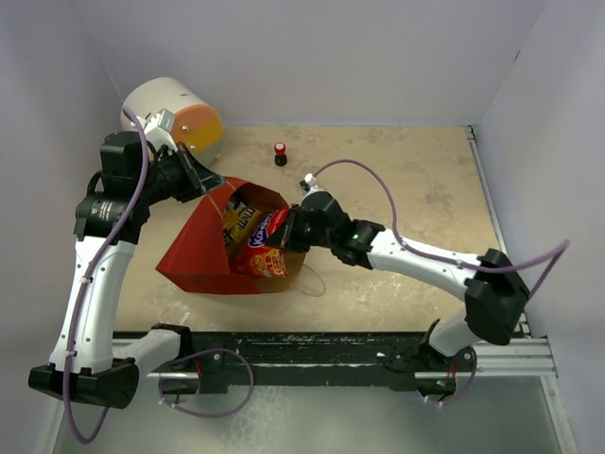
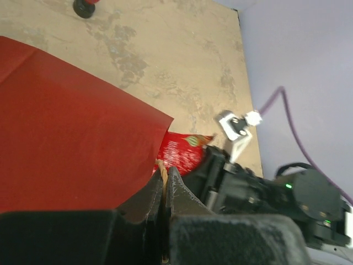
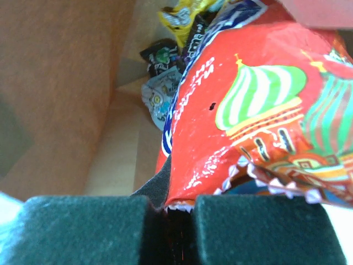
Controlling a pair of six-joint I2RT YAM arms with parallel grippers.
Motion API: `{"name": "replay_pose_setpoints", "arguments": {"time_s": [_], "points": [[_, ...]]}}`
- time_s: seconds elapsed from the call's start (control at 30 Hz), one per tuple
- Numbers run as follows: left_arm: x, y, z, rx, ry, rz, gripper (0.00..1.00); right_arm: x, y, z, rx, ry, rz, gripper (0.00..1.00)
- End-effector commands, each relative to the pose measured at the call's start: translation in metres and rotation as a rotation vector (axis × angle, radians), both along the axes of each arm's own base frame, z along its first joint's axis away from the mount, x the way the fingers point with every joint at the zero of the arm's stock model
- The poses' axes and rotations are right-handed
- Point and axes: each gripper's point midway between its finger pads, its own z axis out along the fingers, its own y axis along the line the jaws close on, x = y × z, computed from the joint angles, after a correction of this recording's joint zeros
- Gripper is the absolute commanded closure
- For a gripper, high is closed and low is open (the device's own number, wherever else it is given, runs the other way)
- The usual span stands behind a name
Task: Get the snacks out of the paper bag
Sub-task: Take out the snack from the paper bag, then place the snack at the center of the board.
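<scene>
Red crinkly chip bag (image 1: 265, 248) lies in the mouth of the large red paper bag (image 1: 194, 260), long axis pointing out toward the right gripper (image 3: 171, 207), which pinches its crimped near edge, while the left gripper (image 2: 164, 185) clamps the paper bag's string handle.

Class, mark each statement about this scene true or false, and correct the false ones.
1. The right gripper is shut on the chip bag. True.
2. The chip bag lies wholly outside the paper bag. False: it sits in the paper bag's mouth.
3. The left gripper is open and holds nothing. False: it is shut on the paper bag's string handle.
4. Candy packets lie inside the paper bag. True.
</scene>
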Motion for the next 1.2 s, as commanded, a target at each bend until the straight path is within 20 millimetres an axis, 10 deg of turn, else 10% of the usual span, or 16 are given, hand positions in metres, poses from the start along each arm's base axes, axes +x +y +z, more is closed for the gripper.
{"name": "replay_pose_setpoints", "arguments": {"time_s": [0.0, 0.33, 0.57, 0.8, 1.17], "points": [[0.010, 0.012, 0.023, 0.028, -0.092, 0.071, 1.00, -0.009, -0.018, 0.114, 0.096, -0.266, 0.069, 1.00], [0.016, 0.019, 0.006, 0.057, -0.069, 0.111, 1.00, -0.054, -0.110, 0.183, -0.022, -0.452, 0.074, 1.00], [0.020, 0.020, 0.003, 0.074, -0.057, 0.112, 1.00, -0.041, -0.174, 0.210, -0.231, -0.537, -0.087, 1.00], [0.019, 0.017, -0.002, 0.080, -0.035, 0.085, 1.00, 0.039, -0.223, 0.215, -0.328, -0.517, -0.279, 1.00], [0.016, 0.003, -0.009, 0.047, -0.013, -0.002, 1.00, 0.236, -0.270, 0.168, -0.121, -0.415, -0.476, 1.00]]}}
